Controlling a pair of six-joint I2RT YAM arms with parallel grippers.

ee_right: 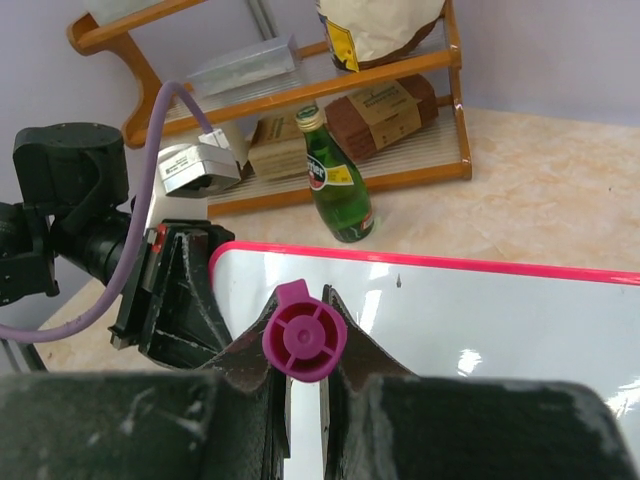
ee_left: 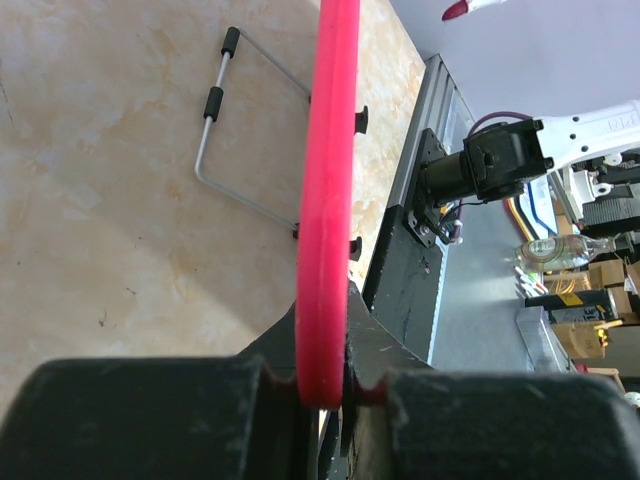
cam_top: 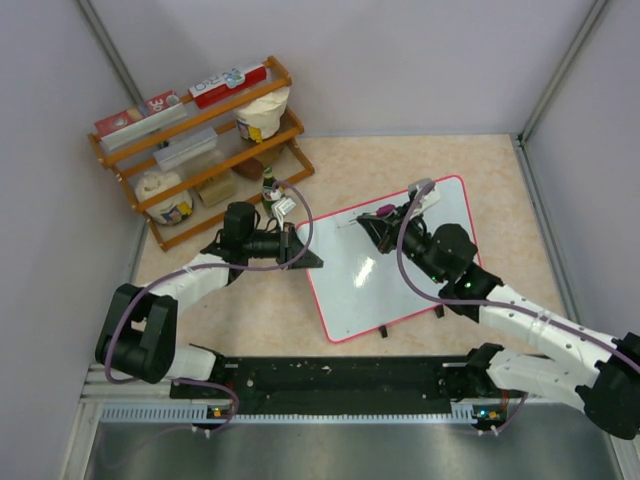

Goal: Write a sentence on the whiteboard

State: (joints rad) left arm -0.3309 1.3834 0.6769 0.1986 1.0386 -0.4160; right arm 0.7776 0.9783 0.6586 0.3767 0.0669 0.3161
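Note:
The whiteboard lies tilted on the table, glossy white with a red-pink frame. My left gripper is shut on its left frame edge; in the left wrist view the red frame runs straight between the jaws. My right gripper is over the board's upper part, shut on a magenta marker whose end cap faces the camera. The board surface below it shows only a tiny dark mark. I see no sentence on the board.
A wooden rack with boxes and bags stands at the back left, a green bottle just in front of it, near the left gripper. The board's wire stand shows underneath. A black rail runs along the near edge. Walls close in on both sides.

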